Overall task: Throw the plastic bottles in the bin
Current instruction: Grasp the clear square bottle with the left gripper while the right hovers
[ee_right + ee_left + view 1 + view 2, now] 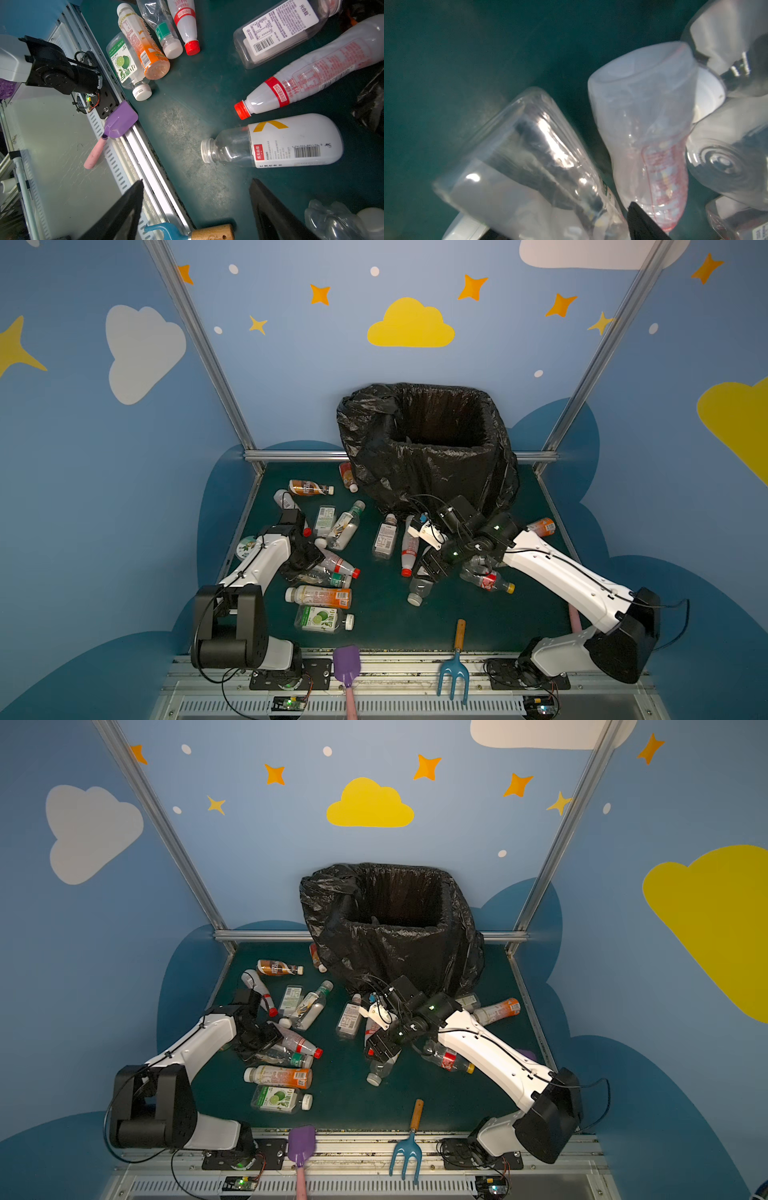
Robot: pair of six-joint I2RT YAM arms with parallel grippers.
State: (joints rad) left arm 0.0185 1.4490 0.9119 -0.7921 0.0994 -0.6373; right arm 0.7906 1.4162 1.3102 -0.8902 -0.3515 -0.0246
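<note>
Bin (419, 485), black-bagged, stands beyond both sets of fingers at the far edge of the mat (382, 624). Right arm reaches low toward the middle, wrist bent down. The right gripper (197, 181) has its fingers wide with nothing between them. Left arm has its elbow folded, with the left gripper (306, 561) down in the left clutter. A clear bottle (529, 166) sits beside its fingertip (641, 224); can't tell if it is gripped. Plastic bottles (320, 596) lie on the mat outside the bin. White-label bottle (291, 143) lies just past the right fingertips and reads 农夫山泉. Lime bottle (124, 62) lies farther out and reads 小青柠.

Left arm (262, 560) and right arm (561, 572): white shells, black joints (small green lights), black cables
</note>
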